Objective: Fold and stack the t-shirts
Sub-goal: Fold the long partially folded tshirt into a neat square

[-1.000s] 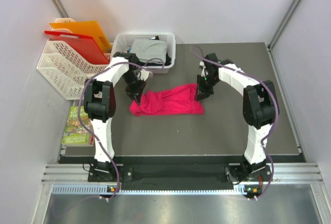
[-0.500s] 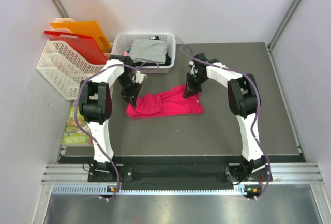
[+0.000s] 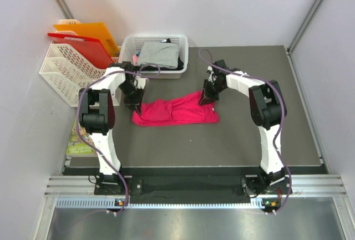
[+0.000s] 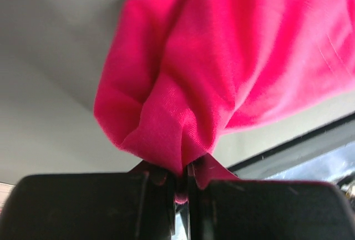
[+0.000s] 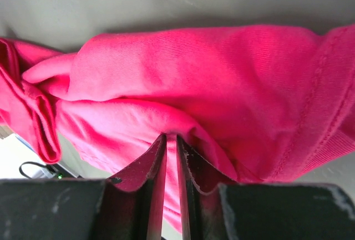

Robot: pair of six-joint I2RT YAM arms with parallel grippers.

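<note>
From overhead I see the pink-red t-shirt lying bunched in a long, wrinkled strip across the middle of the bench, in front of the white basket. My left gripper sits at the shirt's left end and my right gripper at its upper right corner, both low over the cloth. On the left wrist camera the left gripper is pressed together on a gathered fold of the pink-red t-shirt, and a small tongue of fabric pokes through between the fingers. The rest of the cloth balloons out ahead over the grey surface. On the right wrist camera the right gripper is nearly closed, holding nothing, its tips right at the pink-red t-shirt, whose folds spill to both sides; a stitched hem runs down the right edge of that view. In the basket at the back the grey t-shirt lies on top, with the black t-shirt showing beside it on the right. To the left stands a white rack holding an orange folder and a red folder. A green booklet lies by the bench's left edge, next to my left arm.
</note>
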